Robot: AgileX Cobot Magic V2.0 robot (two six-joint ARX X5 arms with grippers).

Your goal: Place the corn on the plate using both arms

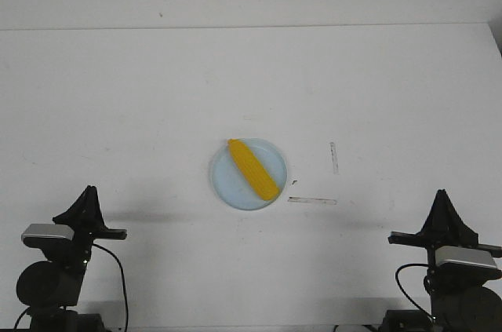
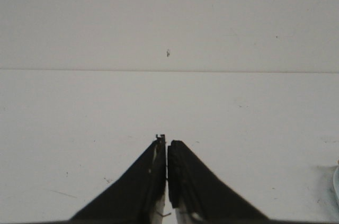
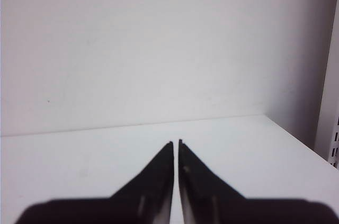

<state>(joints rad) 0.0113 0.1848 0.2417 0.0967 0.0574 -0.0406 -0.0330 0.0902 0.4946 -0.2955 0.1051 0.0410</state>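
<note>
Corn point(image 1: 253, 169) lies diagonally on plate point(image 1: 227, 183), mid tabletop point(image 1: 141, 96). Left pincer point(image 2: 167, 142) and right pincer point(image 3: 176, 143) both closed, empty, well apart from plate.

A smooth yellow-orange toy corn point(image 1: 252, 168) lies flat on a round, shallow pale-blue plate point(image 1: 227, 183). It runs diagonally across the plate from the far left to the near right, its near end reaching the rim. The plate sits near the middle of the white worktop point(image 1: 118, 112).
</note>
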